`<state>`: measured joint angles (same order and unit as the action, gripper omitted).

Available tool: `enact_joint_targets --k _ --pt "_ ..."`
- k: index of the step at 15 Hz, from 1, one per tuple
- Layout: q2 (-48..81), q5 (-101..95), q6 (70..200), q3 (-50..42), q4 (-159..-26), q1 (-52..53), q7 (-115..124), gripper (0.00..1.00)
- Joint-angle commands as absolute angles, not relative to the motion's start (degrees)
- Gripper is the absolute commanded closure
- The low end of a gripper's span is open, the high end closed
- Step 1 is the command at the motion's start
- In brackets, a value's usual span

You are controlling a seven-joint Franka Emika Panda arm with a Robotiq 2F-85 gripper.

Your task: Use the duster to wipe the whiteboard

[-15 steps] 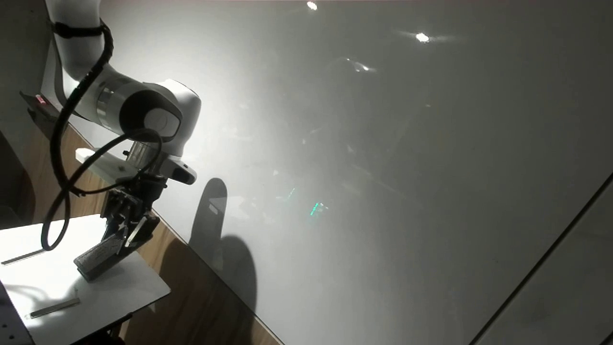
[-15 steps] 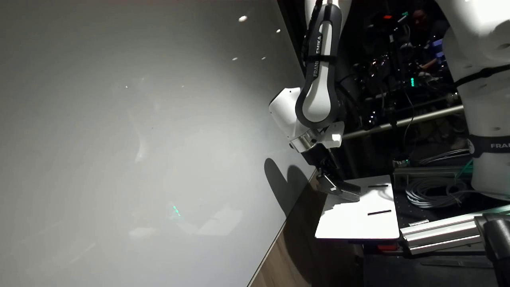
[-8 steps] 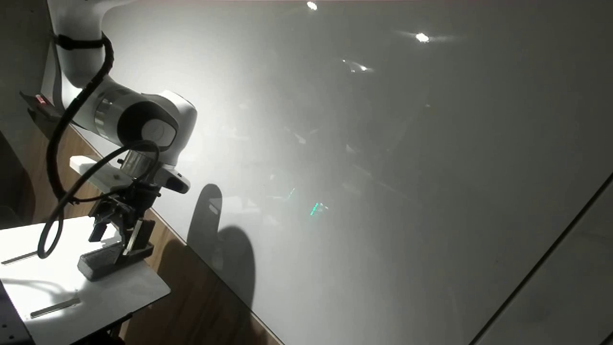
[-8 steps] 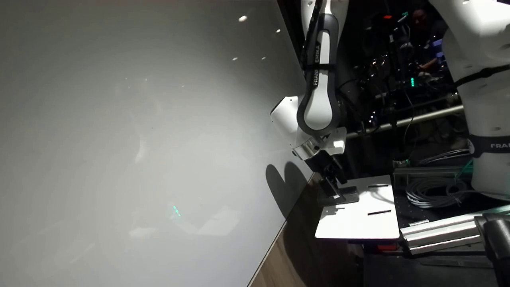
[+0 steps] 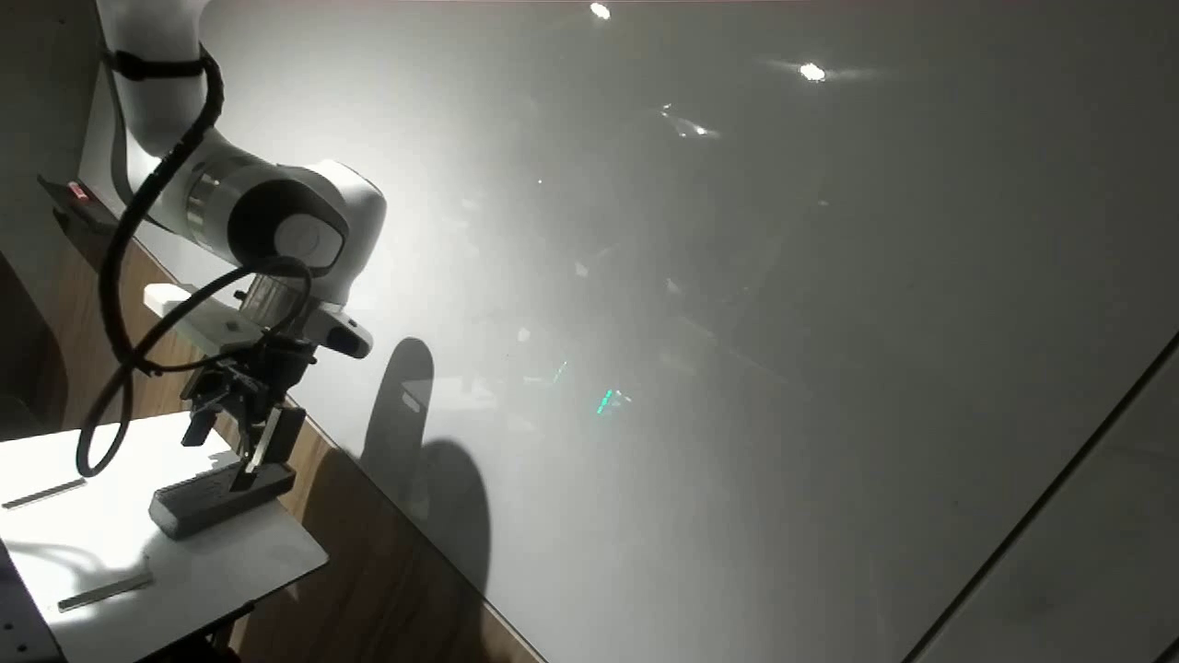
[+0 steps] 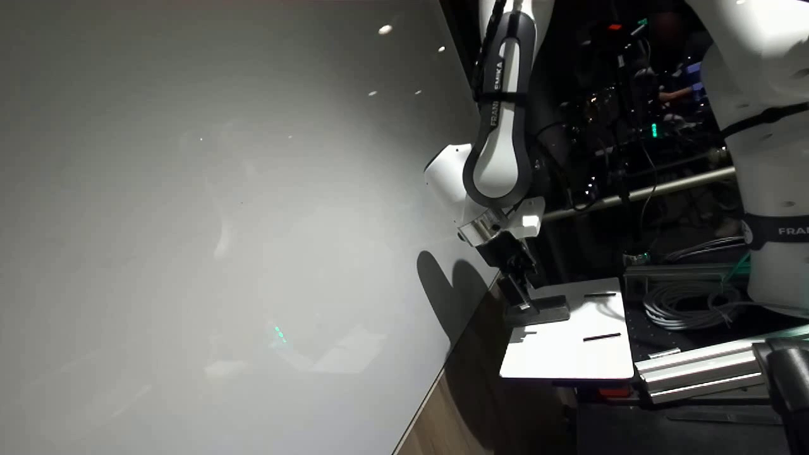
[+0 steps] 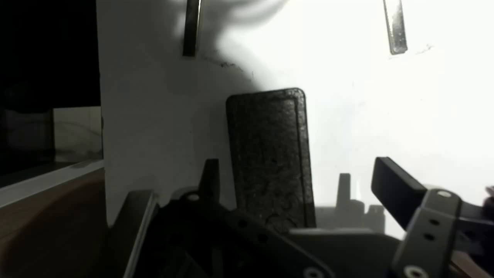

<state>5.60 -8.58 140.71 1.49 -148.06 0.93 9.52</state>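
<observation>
The duster (image 5: 198, 506), a dark grey oblong block, lies flat on the white tabletop (image 5: 230, 562); both exterior views show it. My gripper (image 7: 295, 166) stands open over one end of it. In the wrist view the duster (image 7: 268, 143) runs between the spread fingers, nearer the left one, with a gap on either side. That view hides the duster's near end behind the gripper. A large grey-white whiteboard (image 5: 737, 322) with light reflections fills most of both exterior views, and the arm's shadow falls on its lower part.
Two thin dark strips (image 6: 602, 337) lie on the tabletop beyond the duster. Wood panelling (image 5: 368, 562) runs below the whiteboard. Another white arm (image 6: 774, 189), coiled cables (image 6: 682, 309) and a metal profile (image 6: 701, 373) stand beside the tabletop.
A second ago the gripper was shut on the duster, which was tilted. The jaws have opened, the duster has come down flat on the tabletop, and the gripper has risen slightly since.
</observation>
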Motion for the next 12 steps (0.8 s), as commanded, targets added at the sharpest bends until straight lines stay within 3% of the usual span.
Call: enact_joint_targets --k 1,12 --pt "-6.7 -3.9 136.2 2.2 -150.7 1.4 4.6 0.0" --pt "-31.6 2.0 111.1 -2.0 -146.7 2.0 -8.9 0.0"
